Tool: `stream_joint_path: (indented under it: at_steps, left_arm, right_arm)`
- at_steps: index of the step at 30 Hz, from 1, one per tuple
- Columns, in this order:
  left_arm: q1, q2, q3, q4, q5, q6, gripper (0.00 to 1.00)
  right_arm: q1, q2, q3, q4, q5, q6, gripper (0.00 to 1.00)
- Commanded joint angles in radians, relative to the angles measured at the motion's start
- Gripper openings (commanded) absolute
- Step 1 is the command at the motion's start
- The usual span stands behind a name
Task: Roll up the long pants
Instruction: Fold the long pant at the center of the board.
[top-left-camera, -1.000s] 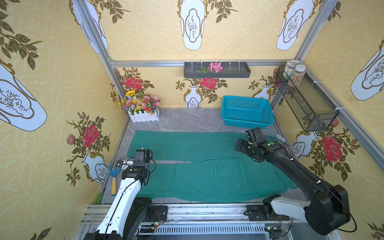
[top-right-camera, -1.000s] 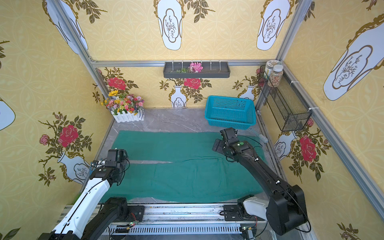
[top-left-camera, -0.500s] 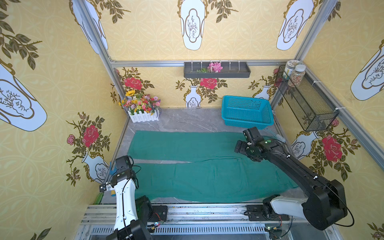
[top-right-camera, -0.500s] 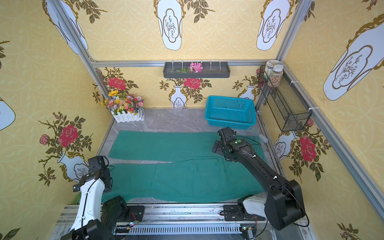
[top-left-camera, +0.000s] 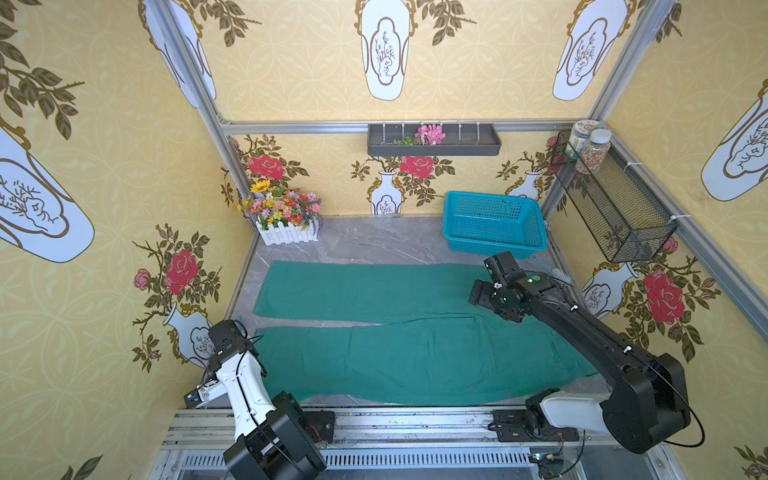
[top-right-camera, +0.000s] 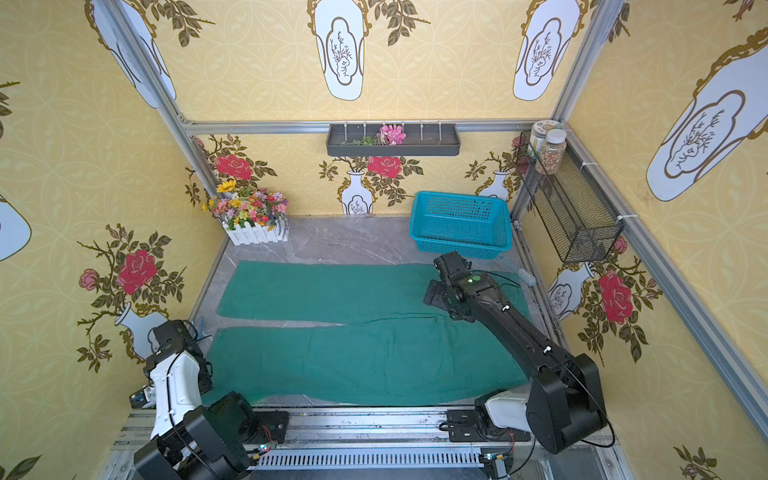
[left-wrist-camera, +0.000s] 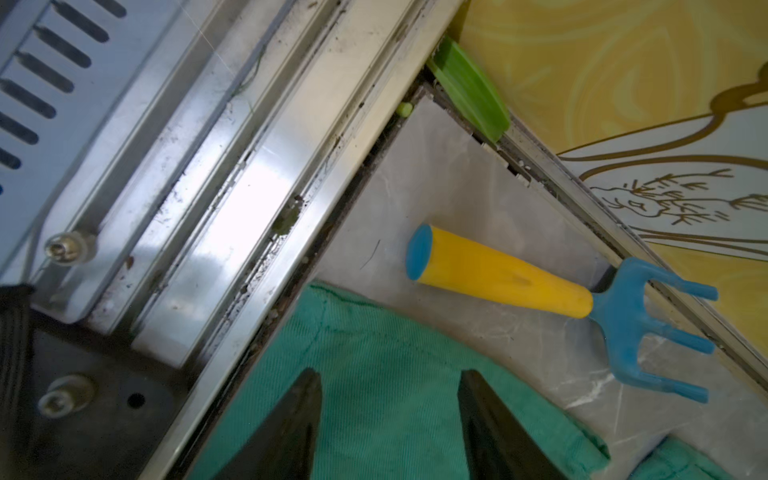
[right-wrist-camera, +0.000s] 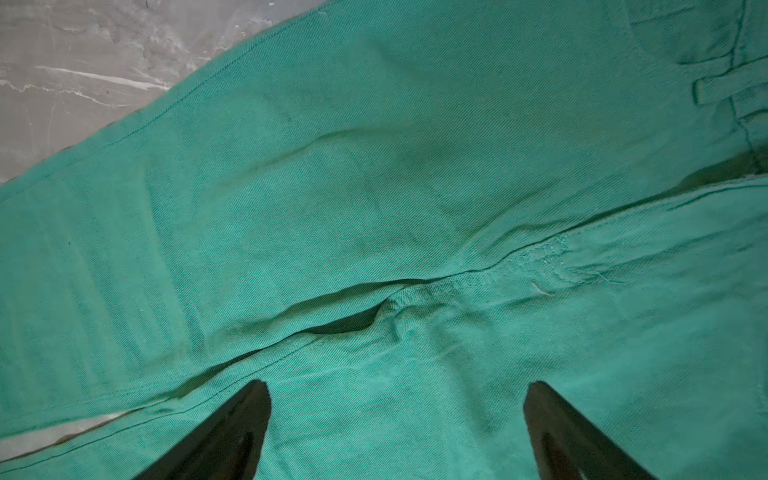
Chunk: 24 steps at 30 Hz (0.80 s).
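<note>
The long pants (top-left-camera: 415, 353) lie flat across the grey table in both top views, legs to the left and waist to the right. The left arm (top-left-camera: 237, 374) is folded back at the near left corner and hides its gripper from above. In the left wrist view the left gripper (left-wrist-camera: 389, 370) stands open over the near leg's hem corner (left-wrist-camera: 374, 332), with nothing between its fingers. My right gripper (top-left-camera: 478, 293) hovers wide open over the crotch seam (right-wrist-camera: 415, 291), and nothing is gripped in it.
A turquoise basket (top-left-camera: 494, 224) stands at the back right and a flower box (top-left-camera: 286, 216) at the back left. A yellow-handled blue toy fork (left-wrist-camera: 519, 282) lies by the left wall beside the hem. The metal rail (top-left-camera: 395, 419) runs along the front edge. A brush (top-left-camera: 557, 274) lies by the right wall.
The left arm has pulled back from between the legs' ends to the near left corner, its jaws narrowing. The right gripper has stayed in place and stays wide open.
</note>
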<state>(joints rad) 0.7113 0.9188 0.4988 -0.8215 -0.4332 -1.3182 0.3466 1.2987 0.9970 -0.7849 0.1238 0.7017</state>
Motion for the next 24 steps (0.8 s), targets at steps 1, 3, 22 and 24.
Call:
stream_joint_path:
  at_steps: [1, 3, 22, 24]
  left_arm:
    - [0.011, 0.000, -0.042, -0.009, 0.037, -0.035, 0.63]
    - [0.020, -0.003, -0.060, 0.013, 0.034, -0.025, 0.63]
    - [0.060, 0.181, -0.050, 0.084, -0.021, 0.043, 0.56]
    - [0.060, 0.186, -0.049, 0.090, -0.024, 0.049, 0.52]
  right_arm:
    - [0.001, -0.006, -0.006, -0.019, 0.022, 0.002, 0.99]
    - [0.001, -0.006, -0.007, -0.018, 0.022, 0.002, 0.99]
    - [0.001, -0.005, -0.028, -0.044, 0.061, 0.034, 0.99]
    - [0.001, -0.009, -0.031, -0.047, 0.065, 0.039, 0.99]
